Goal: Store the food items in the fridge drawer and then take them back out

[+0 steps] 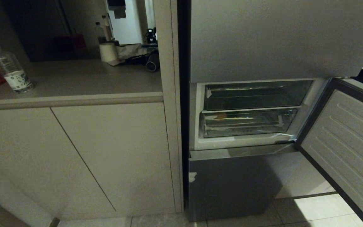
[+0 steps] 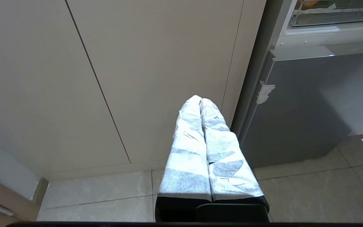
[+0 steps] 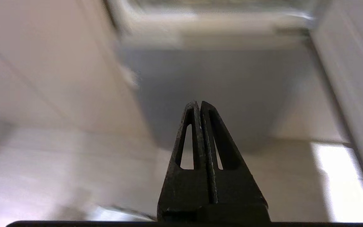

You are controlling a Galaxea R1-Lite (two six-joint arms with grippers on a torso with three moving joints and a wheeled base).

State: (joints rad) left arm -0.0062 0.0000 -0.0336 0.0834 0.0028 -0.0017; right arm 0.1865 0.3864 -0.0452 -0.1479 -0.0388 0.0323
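The fridge drawer [image 1: 247, 123], a clear bin, sits pushed in as the lower of two clear compartments in the open fridge section. A small tan-brown food item [image 1: 221, 116] shows dimly through its left part; the rest of its contents are hard to make out. Neither arm appears in the head view. My left gripper [image 2: 201, 100], its fingers wrapped in white, hangs shut and empty low before the cabinet doors, beside the fridge's corner. My right gripper [image 3: 198, 103], with black fingers, is shut and empty, pointing at the grey lower fridge panel [image 3: 213, 82] from below the drawer.
The fridge door [image 1: 345, 142] stands swung open on the right. The clear compartment [image 1: 254, 94] lies above the drawer. A water bottle [image 1: 11, 71] and a paper roll [image 1: 108, 52] stand on the counter at left. Beige cabinet doors [image 1: 74, 157] and tiled floor [image 1: 320, 208] lie below.
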